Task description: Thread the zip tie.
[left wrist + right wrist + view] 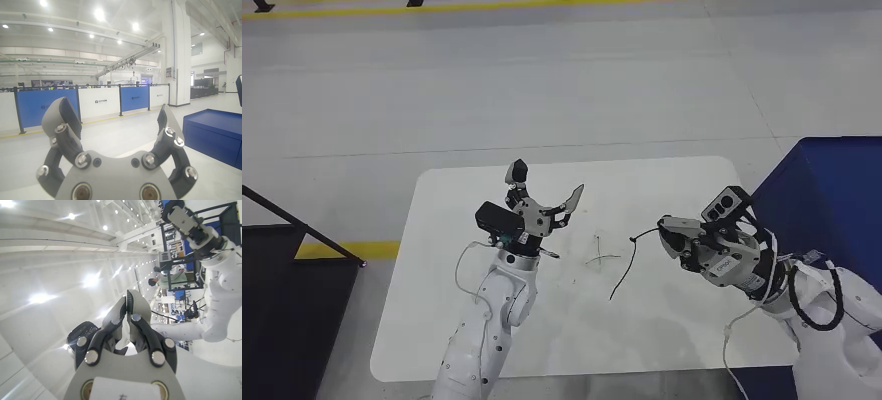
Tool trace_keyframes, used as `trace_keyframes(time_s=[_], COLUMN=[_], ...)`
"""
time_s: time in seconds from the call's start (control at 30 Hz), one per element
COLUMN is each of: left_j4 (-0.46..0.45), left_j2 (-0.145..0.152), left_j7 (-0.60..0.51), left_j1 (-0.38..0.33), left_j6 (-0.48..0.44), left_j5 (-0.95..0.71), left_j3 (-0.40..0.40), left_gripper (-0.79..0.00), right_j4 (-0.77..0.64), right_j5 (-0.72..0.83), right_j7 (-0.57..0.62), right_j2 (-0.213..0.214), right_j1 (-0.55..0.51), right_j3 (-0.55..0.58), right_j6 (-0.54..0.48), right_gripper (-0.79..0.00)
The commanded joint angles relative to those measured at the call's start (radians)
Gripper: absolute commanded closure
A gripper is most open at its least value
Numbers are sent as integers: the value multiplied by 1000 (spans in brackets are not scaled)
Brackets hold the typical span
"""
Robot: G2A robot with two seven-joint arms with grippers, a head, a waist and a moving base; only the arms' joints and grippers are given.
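Bench [642, 330], white, lies under both arms. Right hand [663, 233] [126, 303] is clenched on the black tie [624, 266] [162, 315]. Its 2 fingers [139, 302] press flat together with no gap, and the tie is pinched near one end between them. From the fingertips the tie runs a short way toward the left hand [546, 184] [115, 113], kinks, then hangs in a slack curve down toward the bench. Whether its free end touches the bench I cannot tell.

Left hand is released: its 2 fingers [69, 113] are spread wide with nothing between them. It is held up off the bench, tips aimed outward toward the hall. It is well apart from the right hand and from the black tie.

Thin dark strips lie crossed on the bench between the 2 hands, nearer the hanging tie than the left hand. They are just beside the tie's lower stretch but not touching it. Blue cabinet [842, 200] [211, 128] stands off the bench on the right hand's outer side.
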Motion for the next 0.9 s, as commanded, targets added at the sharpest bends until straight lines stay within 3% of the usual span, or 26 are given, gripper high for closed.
trace_keyframes(time_s=[0.0, 0.13, 0.37, 0.5, 0.67, 0.87], left_j4=[0, 0, 0, 0, 0, 0], left_j2=[0, 0, 0, 0, 0, 0], left_j7=[0, 0, 0, 0, 0, 0], left_j1=[0, 0, 0, 0, 0, 0], left_j6=[0, 0, 0, 0, 0, 0], left_j5=[0, 0, 0, 0, 0, 0], left_j3=[0, 0, 0, 0, 0, 0], left_gripper=[-785, -785, -785, -785, -785, -785], right_j4=[0, -40, 110, 252, 384, 431], right_j5=[93, -406, -804, -912, -841, -784], right_j7=[-16, -171, -138, -155, -104, -54], right_j2=[0, 19, 54, 60, 51, 44], right_j1=[0, -4, 66, 133, 228, 279], right_j3=[0, -14, -72, -136, -245, -330], right_j6=[0, -121, 8, 38, 73, 123], right_gripper=[0, 0, 0, 0, 0, 0])
